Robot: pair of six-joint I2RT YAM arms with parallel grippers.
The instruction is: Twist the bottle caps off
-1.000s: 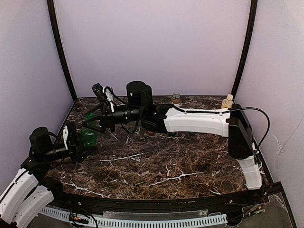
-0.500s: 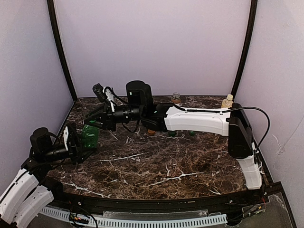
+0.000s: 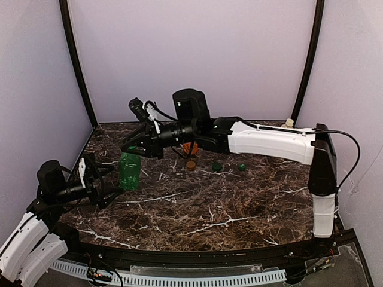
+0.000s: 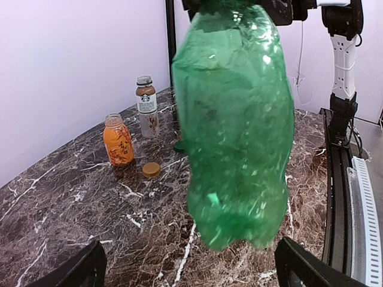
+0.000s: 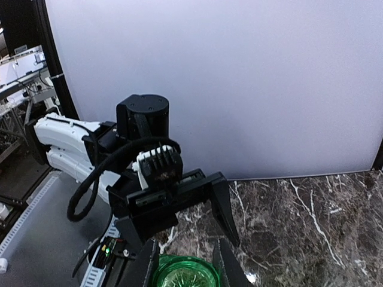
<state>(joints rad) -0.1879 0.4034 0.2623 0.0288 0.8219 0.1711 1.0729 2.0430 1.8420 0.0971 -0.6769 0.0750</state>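
A crumpled green plastic bottle point(image 3: 130, 171) hangs upright at the left of the marble table, its base well above the surface. My right gripper point(image 3: 128, 149) is shut on the bottle's top, which is hidden between the fingers point(image 5: 222, 263). In the left wrist view the bottle point(image 4: 236, 125) fills the middle. My left gripper point(image 3: 99, 181) stands open just left of the bottle, jaws wide at both sides of its base without touching it. Loose caps lie mid-table: a tan-gold cap point(image 3: 191, 164), a dark green cap point(image 3: 216, 166) and a bright green cap point(image 3: 242, 167).
An orange bottle point(image 4: 118, 139) and a brown Starbucks bottle point(image 4: 145, 107) stand behind the tan-gold cap point(image 4: 151, 170). A pale bottle with a pale cap point(image 3: 289, 122) stands at the back right, partly behind my right arm, which spans the table's far half.
My left gripper has opened and let go of the green bottle. My right gripper closed on the bottle's top and carried it to the right.
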